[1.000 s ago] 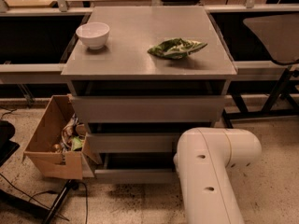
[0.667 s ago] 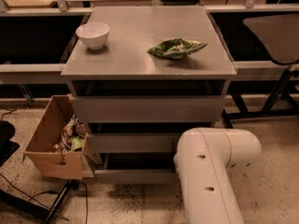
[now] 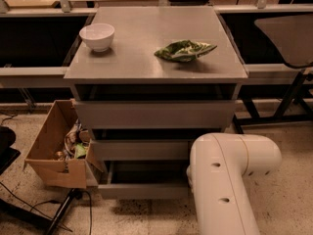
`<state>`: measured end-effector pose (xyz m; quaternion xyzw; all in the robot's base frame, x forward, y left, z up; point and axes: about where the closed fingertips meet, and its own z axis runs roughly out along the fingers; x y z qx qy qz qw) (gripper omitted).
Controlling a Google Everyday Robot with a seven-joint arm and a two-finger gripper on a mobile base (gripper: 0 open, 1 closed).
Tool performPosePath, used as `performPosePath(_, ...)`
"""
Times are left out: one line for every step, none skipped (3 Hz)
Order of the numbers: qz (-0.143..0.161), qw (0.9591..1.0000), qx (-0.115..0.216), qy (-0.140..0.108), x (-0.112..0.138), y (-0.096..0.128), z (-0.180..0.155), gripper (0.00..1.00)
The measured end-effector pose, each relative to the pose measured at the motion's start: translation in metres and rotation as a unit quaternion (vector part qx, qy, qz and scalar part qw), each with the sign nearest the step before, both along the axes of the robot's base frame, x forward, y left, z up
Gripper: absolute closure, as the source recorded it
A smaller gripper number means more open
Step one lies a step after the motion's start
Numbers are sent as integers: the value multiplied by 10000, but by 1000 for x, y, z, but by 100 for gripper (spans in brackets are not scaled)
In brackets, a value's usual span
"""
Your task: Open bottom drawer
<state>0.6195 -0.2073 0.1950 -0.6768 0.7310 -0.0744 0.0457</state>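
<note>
A: Nearest the camera?
B: White arm [image 3: 229,182], lower right, rising from the bottom edge and bending right at its top. Gripper hidden behind that arm; jaws: closed, cannot tell if holding anything.

A: The bottom drawer [image 3: 143,190]?
B: Lowest of three grey fronts, just above the speckled floor [image 3: 146,219]. Its front stands forward of the middle drawer [image 3: 142,150], a strip of grey tray interior showing behind it. Its right end runs behind the arm.

A: To the left?
B: Cardboard box [image 3: 49,155] on the floor, touching the cabinet's left side, clutter inside. Black cable [image 3: 29,199] in front of it.

A: Higher up?
B: Top drawer [image 3: 154,114], the largest front. On the desk [image 3: 146,65], a white bowl [image 3: 97,36] at back left, and a crumpled green bag [image 3: 185,50] right of centre, well apart
</note>
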Motion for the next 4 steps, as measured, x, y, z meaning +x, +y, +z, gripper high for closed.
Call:
performPosePath(80, 10000, 5, 43, -6, 6, -6, 100)
performPosePath(79, 10000, 5, 44, -6, 6, -5, 100)
performPosePath(38, 9998, 24, 211, -25, 3, -5, 100)
performPosePath(38, 9998, 24, 211, -25, 3, -5, 100)
